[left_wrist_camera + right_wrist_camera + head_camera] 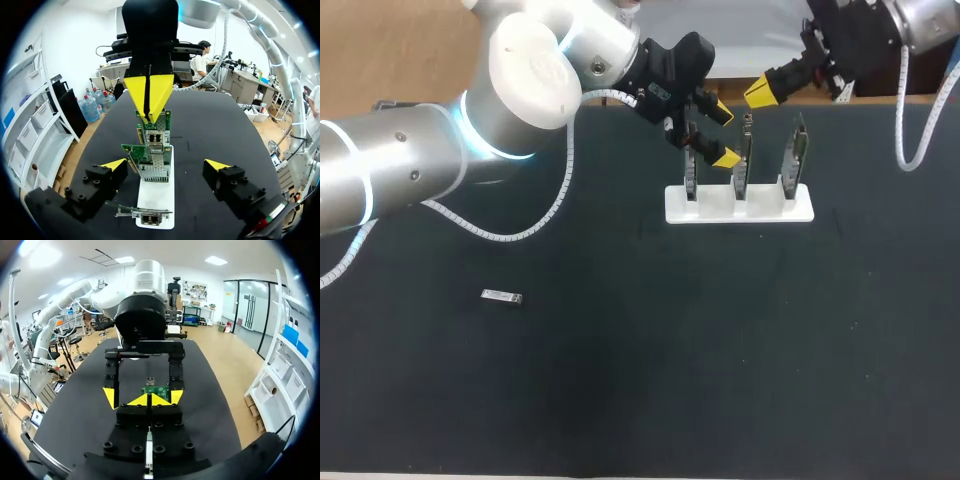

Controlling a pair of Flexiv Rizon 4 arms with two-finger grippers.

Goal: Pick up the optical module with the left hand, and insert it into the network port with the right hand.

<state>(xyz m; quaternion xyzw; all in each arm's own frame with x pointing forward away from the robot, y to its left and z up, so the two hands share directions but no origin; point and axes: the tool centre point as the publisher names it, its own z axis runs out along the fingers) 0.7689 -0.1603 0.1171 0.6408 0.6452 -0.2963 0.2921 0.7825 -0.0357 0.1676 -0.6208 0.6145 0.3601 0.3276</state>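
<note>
Optical module (502,296): lay flat on the black table (720,360), well apart from the white stand (760,212), off toward the left arm's side and nearer the camera. Nothing touched it. Judged: pick not yet begun.
Network port (152,136): sat in the bracket edge of one of three green network cards (743,165), which stood upright in a row in the stand's slots. Probable reason: upright cards leave the port openings clear for a straight push-in.
Left gripper (722,135): fingers spread wide, holding nothing. It hung over the stand's left end. In its wrist view the row of cards ran out ahead between the two yellow tips. Judged: badly placed for the pick, as the module lay far from the stand.
Right gripper (765,92): yellow tips pressed together, with nothing seen between them. It was held beyond the stand's far side, above the card tops, facing the left gripper across the stand. Probable reason: parked close to the ports to await a handover.
Hidden or unclear:
- The module showed in neither wrist view.
- Which card carried the target port could not be told.
- In the head view the left gripper's lower tip overlapped a card, so contact was unknown.
- The right arm was cut off at the head view's corner.
</note>
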